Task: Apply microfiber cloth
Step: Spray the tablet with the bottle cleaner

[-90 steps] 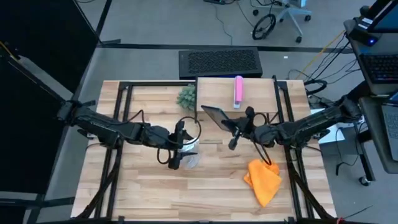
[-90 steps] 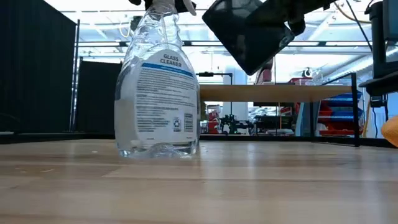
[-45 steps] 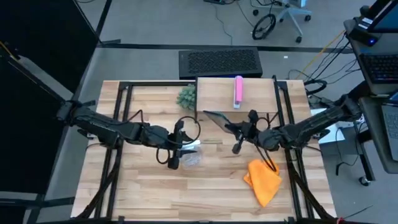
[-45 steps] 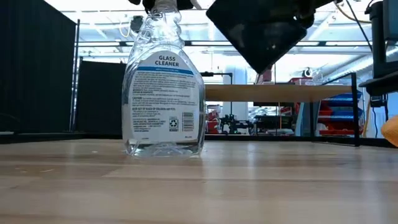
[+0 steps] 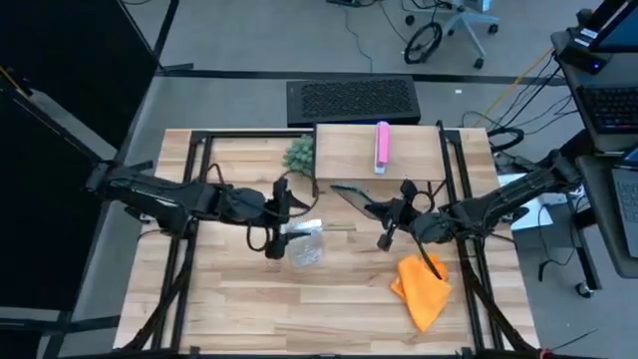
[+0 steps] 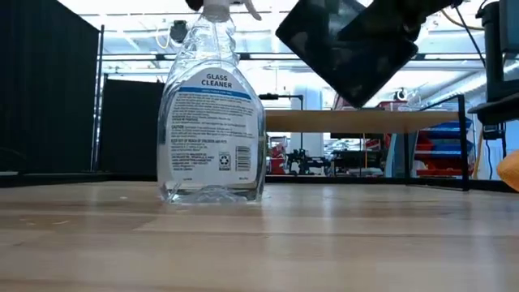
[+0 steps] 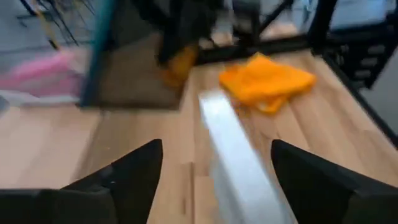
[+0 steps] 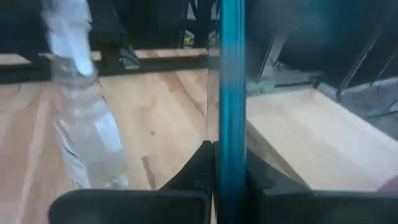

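Two arms mid-table: right gripper [image 5: 384, 211] jaws clamp tablet [image 6: 347, 50] edge; left gripper [image 5: 282, 205] jaws released; microfiber cloth [image 5: 422, 288] free.

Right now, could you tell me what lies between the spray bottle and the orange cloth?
In the high view, only bare wood separates the spray bottle from the microfiber cloth.

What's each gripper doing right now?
Left gripper: open, holding nothing, just left of the spray bottle.
Right gripper: shut on the tablet, held above the table.
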### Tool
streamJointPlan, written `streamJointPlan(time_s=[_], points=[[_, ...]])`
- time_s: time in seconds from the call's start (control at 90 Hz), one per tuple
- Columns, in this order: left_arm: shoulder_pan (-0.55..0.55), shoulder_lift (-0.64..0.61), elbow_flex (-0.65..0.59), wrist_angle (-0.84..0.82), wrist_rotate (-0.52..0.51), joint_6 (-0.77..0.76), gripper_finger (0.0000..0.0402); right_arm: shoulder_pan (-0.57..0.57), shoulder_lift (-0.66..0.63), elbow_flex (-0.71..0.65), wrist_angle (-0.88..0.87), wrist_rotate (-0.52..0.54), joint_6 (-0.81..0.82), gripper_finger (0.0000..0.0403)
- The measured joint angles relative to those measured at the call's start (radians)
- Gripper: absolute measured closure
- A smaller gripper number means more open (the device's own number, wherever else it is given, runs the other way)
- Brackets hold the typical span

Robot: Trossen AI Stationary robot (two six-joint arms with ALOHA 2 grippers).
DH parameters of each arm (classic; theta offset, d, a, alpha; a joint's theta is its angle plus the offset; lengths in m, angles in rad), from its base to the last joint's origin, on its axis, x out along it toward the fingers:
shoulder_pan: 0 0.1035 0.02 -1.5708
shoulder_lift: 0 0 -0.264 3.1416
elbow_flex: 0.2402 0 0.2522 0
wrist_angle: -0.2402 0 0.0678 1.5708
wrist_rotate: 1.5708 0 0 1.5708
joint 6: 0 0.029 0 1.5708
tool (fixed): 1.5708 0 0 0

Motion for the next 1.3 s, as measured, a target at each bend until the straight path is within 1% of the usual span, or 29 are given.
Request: streamJointPlan(time_s=[0.133, 0.278, 0.378, 0.433, 0.489, 0.556, 0.678, 0.811, 0.911, 1.067, 1.189, 1.3], points=[[-0.003, -0.041, 0.044, -0.072, -0.003, -0.019, 0.0109, 0.004, 0.0, 0.0, -0.033, -0.051, 0.044, 0.0394], [-0.016, -0.107, 0.045, -0.188, -0.032, -0.12, 0.0109, 0.043, 0.002, 0.0, -0.061, -0.16, 0.075, 0.0394], [-0.038, -0.139, 0.013, -0.298, -0.067, -0.235, 0.0109, 0.086, 0.018, 0.0, -0.072, -0.264, 0.114, 0.0394], [-0.053, -0.143, -0.018, -0.317, -0.081, -0.295, 0.0109, 0.113, 0.045, 0.0, -0.069, -0.306, 0.125, 0.0394], [-0.068, -0.142, -0.06, -0.313, -0.082, -0.343, 0.0109, 0.133, 0.083, 0.0, -0.048, -0.322, 0.127, 0.0394], [-0.086, -0.129, -0.116, -0.283, -0.082, -0.4, 0.0109, 0.14, 0.135, 0.0, -0.043, -0.32, 0.134, 0.0394], [-0.109, -0.076, -0.222, -0.177, -0.081, -0.464, 0.0109, 0.134, 0.233, -0.001, -0.038, -0.318, 0.122, 0.0394], [-0.134, -0.021, -0.291, -0.016, -0.081, -0.515, 0.0109, 0.133, 0.28, 0.0, 0.016, -0.338, 0.073, 0.0394], [-0.151, 0.035, -0.299, 0.041, -0.073, -0.518, 0.0109, 0.131, 0.287, -0.001, 0.004, -0.327, 0.058, 0.0394], [-0.17, 0.106, -0.299, 0.158, -0.029, -0.524, 0.0109, 0.129, 0.279, -0.001, -0.016, -0.277, 0.054, 0.0394], [-0.189, 0.155, -0.299, 0.214, 0.001, -0.544, 0.0109, 0.125, 0.279, 0.0, -0.027, -0.281, 0.051, 0.0394], [-0.207, 0.181, -0.299, 0.274, 0.002, -0.555, 0.0109, 0.124, 0.276, 0.0, -0.085, -0.28, 0.061, 0.0394]])
